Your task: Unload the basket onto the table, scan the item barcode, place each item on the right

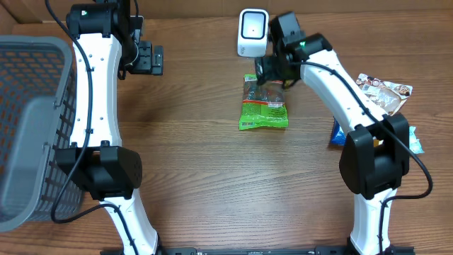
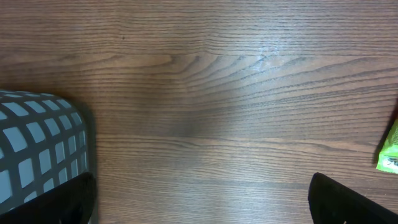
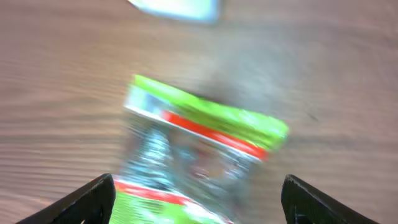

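The green snack packet [image 1: 264,112] lies flat on the desk [image 1: 205,163], directly beneath the right tool [image 1: 272,74], whose fingers are spread wide to either side of it and grasp nothing. Its long axis runs ahead of that tool toward the white barcode scanner [image 1: 253,32] just beyond. The left tool [image 1: 151,58], likewise released and empty, sits well apart, so the right arm is nearer.
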